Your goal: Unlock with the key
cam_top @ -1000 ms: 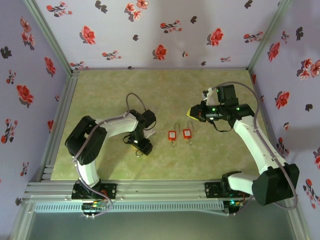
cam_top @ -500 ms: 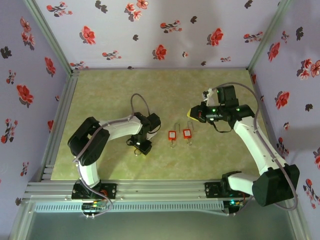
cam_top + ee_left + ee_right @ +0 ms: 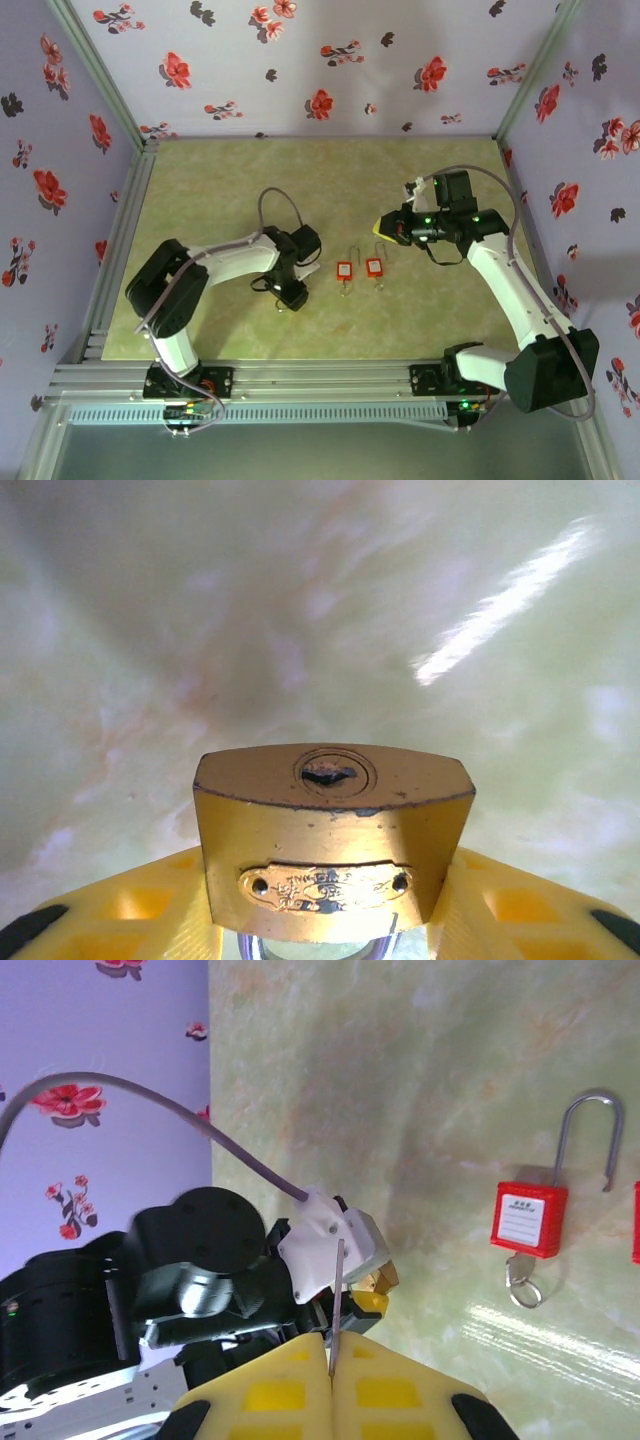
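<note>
1. At the bottom of the top view, both arm bases sit on a metal rail [image 3: 320, 385] along the near edge of the table [image 3: 250, 180].
2. Just above the rail, left of centre, the left gripper [image 3: 289, 291] hangs low over the table. It is clenched on a brass padlock [image 3: 333, 850].
3. In the left wrist view this padlock fills the lower middle, squeezed between the two yellow fingers [image 3: 140, 920]. Its keyhole [image 3: 330, 773] is on the end visible to the camera, and its shackle points back toward the wrist.
4. Just right of the left gripper, at mid-frame of the top view, two red padlocks [image 3: 345, 272] [image 3: 374, 268] lie flat on the table, side by side. Their shackles point toward the top of the frame, and each has a small ring at its lower end.
5. Farther up and to the right, the right gripper [image 3: 385, 228] points left. Its yellow fingers [image 3: 275, 1400] are pressed together on a thin key [image 3: 338, 1300].
6. The key's blade sticks out past the fingertips. In the top view it is well apart from the brass padlock.
7. Beyond the table, floral walls [image 3: 300, 60] close in the upper part of the frame.
</note>
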`<control>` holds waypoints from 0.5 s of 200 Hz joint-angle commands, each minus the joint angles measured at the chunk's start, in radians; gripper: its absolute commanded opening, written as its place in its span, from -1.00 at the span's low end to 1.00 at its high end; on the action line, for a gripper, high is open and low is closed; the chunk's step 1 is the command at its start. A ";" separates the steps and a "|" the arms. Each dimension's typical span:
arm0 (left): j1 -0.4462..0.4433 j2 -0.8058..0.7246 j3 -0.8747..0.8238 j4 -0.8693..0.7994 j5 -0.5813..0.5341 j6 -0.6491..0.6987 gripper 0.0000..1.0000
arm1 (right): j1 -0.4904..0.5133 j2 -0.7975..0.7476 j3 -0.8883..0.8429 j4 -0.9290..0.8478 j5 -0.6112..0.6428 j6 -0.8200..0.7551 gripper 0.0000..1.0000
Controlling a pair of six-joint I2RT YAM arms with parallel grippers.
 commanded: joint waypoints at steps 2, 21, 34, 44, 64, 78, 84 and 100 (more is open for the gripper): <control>0.011 -0.141 0.019 0.047 0.127 0.232 -0.42 | 0.002 0.005 0.023 -0.066 -0.105 -0.049 -1.00; 0.026 -0.220 0.017 0.072 0.184 0.388 -0.49 | 0.025 -0.002 0.026 -0.113 -0.129 -0.082 -1.00; 0.033 -0.246 0.042 0.062 0.217 0.474 -0.51 | 0.055 -0.004 0.029 -0.139 -0.131 -0.101 -1.00; 0.035 -0.245 0.083 0.024 0.234 0.533 -0.51 | 0.083 -0.003 0.037 -0.168 -0.122 -0.124 -1.00; 0.033 -0.214 0.198 -0.066 0.278 0.612 -0.53 | 0.125 0.001 0.041 -0.193 -0.119 -0.146 -1.00; 0.028 -0.191 0.265 -0.104 0.297 0.646 -0.54 | 0.149 0.002 0.040 -0.191 -0.127 -0.151 -1.00; 0.023 -0.183 0.290 -0.120 0.299 0.661 -0.55 | 0.160 0.003 0.040 -0.192 -0.132 -0.155 -1.00; 0.007 -0.169 0.340 -0.164 0.306 0.696 -0.55 | 0.183 0.006 0.043 -0.202 -0.140 -0.165 -1.00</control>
